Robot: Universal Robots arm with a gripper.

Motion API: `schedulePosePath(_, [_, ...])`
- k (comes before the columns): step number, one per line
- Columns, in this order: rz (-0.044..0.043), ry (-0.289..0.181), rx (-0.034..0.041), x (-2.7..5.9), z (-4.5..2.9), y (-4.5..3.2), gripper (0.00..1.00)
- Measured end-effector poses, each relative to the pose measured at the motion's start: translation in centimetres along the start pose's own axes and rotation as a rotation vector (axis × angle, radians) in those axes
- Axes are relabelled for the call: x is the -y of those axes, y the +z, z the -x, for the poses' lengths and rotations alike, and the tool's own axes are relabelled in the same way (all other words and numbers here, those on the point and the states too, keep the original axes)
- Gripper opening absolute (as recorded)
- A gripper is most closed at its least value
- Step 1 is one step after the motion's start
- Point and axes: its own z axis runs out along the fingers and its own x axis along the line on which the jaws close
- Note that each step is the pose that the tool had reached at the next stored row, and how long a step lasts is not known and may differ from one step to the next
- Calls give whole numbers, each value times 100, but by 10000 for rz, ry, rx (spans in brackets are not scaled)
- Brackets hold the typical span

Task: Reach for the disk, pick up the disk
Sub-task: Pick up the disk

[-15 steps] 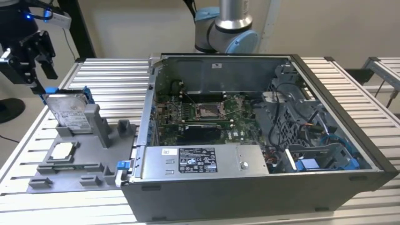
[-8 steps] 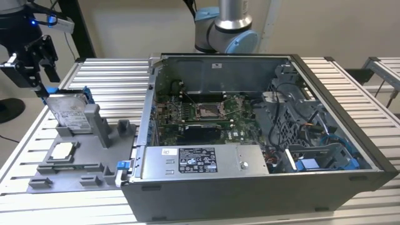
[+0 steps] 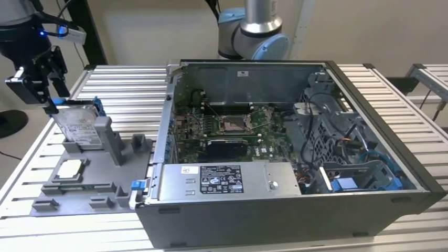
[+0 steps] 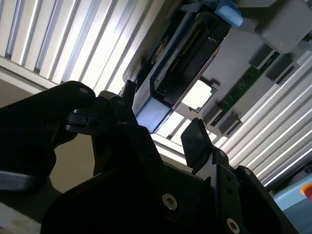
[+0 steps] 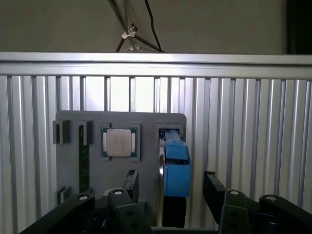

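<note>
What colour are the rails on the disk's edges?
Blue. The rails show best in the first wrist view.

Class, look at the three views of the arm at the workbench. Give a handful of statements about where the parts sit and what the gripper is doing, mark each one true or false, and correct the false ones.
1. The disk stands on edge in the grey fixture. True.
2. The gripper is shut on the disk. False: it is open. In the first wrist view its fingers sit either side of the disk's blue end, with a gap on each side.
3. The small square chip lies inside the computer case. False: it lies on the grey fixture, near the disk.
4. The computer case is open, with its board showing. True.
5. The fixture sits to the exterior view's right of the case. False: it sits to its left.
</note>
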Motion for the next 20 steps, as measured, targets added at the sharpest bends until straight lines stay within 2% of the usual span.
schedulePosePath(20, [2, 6, 0, -4, 3, 365, 100])
